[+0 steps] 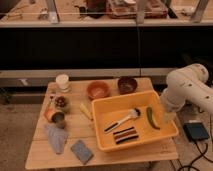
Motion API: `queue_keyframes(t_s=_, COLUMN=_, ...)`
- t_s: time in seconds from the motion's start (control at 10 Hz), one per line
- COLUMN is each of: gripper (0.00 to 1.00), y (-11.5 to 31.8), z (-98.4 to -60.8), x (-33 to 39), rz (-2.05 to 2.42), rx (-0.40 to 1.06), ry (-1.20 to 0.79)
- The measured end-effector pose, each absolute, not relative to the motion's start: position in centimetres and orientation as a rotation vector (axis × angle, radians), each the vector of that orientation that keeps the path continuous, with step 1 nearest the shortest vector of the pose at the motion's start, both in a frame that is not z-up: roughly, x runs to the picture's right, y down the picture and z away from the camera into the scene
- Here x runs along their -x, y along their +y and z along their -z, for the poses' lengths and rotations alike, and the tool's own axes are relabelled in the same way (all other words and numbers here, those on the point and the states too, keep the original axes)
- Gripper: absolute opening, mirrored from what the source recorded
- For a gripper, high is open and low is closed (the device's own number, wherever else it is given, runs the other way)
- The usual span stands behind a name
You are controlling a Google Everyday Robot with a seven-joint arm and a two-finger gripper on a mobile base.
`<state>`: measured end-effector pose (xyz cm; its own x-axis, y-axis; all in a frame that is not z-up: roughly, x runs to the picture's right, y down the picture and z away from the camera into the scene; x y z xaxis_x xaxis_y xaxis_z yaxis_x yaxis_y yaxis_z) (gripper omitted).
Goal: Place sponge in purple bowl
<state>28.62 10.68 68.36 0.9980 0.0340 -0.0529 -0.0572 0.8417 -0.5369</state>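
Two bowls stand side by side at the back of the wooden table [116, 155]: the purple bowl [127, 84] to the right and an orange bowl [98, 90] just beside it on the left. Both look empty from here. The sponge [81, 151] lies flat near the front edge of the table, towards the left, well apart from the purple bowl. The whole width of the tabletop and a corner of the yellow tub [120, 99] lie between them.

A pale blue-grey cloth [56, 137] lies crumpled just to the left of the sponge, close to it, though we cannot tell whether they touch. The tub takes up the right half of the table. It holds a brush [124, 119] with a pale head, a green vegetable [151, 117] by its right wall, and a striped block with dark edges [124, 135] near its front.

On the left side we see a white cup [62, 81] at the back, a small pot [61, 102] with something dark in it, an orange can [55, 116] on its side, and a yellow object [86, 110] beside the tub.

The white arm [187, 87] stands off the table's right edge. Its gripper [167, 119] hangs high over the right side of the tub, far from the sponge. The jaws stand apart and, as far as we can make out, nothing is between them.
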Motion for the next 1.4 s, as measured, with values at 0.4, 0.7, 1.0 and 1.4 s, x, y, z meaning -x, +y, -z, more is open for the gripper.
queue_keyframes(t_s=0.4, gripper=0.65, y=10.7, z=-68.4, x=-28.6, rz=-0.048, rx=0.568, ry=0.042)
queue_keyframes(t_s=0.7, gripper=0.65, y=10.7, z=-68.4, x=-28.6, rz=-0.048, rx=0.568, ry=0.042)
queue_keyframes(t_s=1.0, gripper=0.65, y=10.7, z=-68.4, x=-28.6, rz=-0.048, rx=0.568, ry=0.042)
queue_keyframes(t_s=1.4, gripper=0.65, y=10.3, z=-67.0, x=-26.7, rz=-0.044, rx=0.577, ry=-0.007)
